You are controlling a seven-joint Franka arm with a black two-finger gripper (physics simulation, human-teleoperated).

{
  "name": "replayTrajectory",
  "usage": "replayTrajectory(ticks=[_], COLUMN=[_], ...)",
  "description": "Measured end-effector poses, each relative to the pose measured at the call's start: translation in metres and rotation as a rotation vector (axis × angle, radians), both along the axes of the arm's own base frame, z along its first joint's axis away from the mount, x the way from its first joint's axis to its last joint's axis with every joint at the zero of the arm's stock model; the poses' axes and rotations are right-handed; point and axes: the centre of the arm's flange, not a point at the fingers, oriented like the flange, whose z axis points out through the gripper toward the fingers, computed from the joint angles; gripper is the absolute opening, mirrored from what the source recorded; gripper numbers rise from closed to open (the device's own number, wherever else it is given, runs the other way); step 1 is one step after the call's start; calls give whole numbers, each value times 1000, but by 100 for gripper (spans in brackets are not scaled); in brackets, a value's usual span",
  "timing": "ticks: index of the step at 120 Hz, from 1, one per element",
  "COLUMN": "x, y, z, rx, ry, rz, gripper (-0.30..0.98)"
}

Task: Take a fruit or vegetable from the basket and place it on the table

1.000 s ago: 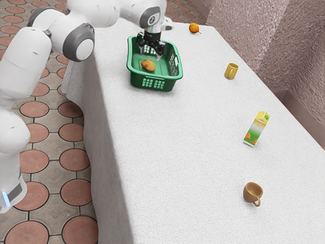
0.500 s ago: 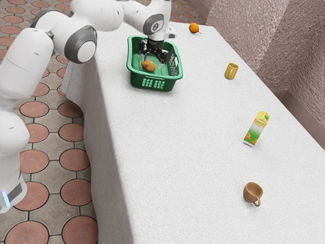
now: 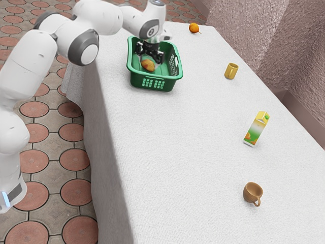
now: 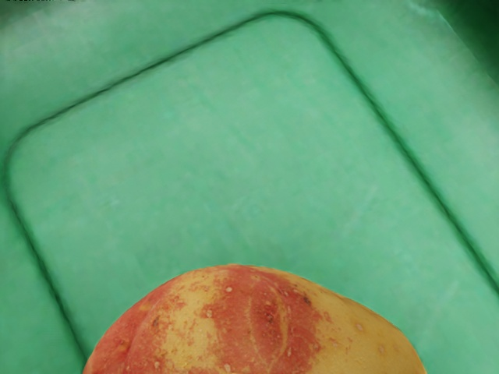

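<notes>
Reach looked done, gripper (image 3: 148,62) open over fruit (image 3: 148,65), basket (image 3: 154,77) at table's (image 3: 177,137) eleven o'clock; grasp, lift, placing remained.

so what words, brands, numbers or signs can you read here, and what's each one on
No text reads clearly.
Juice carton: orange pictures, any lettering too small to read.
Arm: a small round mark near the claw, too small to make out.
Basket, mugs: none that I can see.
</notes>
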Motion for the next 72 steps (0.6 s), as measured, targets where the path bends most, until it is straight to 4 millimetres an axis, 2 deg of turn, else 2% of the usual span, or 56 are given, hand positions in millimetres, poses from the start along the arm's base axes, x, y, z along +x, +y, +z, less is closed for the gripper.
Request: replayTrajectory(ticks=[62, 72], x=[3, 4], y=[3, 3], z=[-10, -10], rx=[14, 14], ry=[-35, -35], rz=[14, 15], gripper=[62, 54])
